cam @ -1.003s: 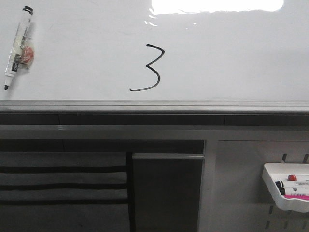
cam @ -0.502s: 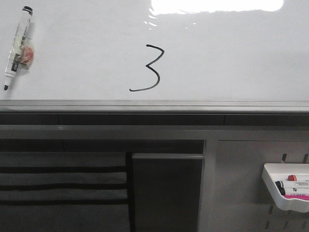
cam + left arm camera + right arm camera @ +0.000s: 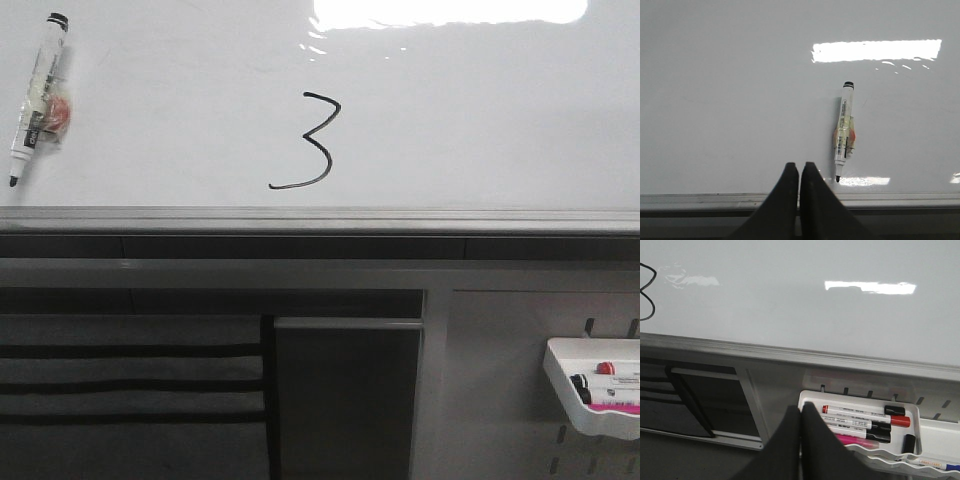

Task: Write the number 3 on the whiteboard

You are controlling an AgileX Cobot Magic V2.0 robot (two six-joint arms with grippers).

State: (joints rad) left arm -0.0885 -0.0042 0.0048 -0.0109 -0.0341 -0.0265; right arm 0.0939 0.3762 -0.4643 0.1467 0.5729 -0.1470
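Front view: the 3 [image 3: 305, 141] is drawn, mid-board on the whiteboard [image 3: 480, 110], tail sweeping left just above the grey edge strip [image 3: 320, 218]. Looks complete to me, so the remaining risks are all about messing it up. Marker [image 3: 37, 95] lies flat on the board at far left, tip uncapped and pointing toward the strip, well apart from the digit; if it rolls or gets nudged, the tip could streak the board. Some orange-ish lump is stuck to its barrel, can't tell what. Left gripper [image 3: 799, 172] has its fingers pressed together, holding nothing, sitting over the strip just beside the marker tip, so any sideways sweep there is the likeliest cause of a knock. Right gripper [image 3: 800, 415] is likewise closed and empty, over the tray [image 3: 935, 437] of spare markers below the board; a dip could catch the tray lip or spill the markers. In the right wrist view the digit only shows at the frame edge, so that arm is away from it. Fresh ink would smear if either arm crossed mid-board.
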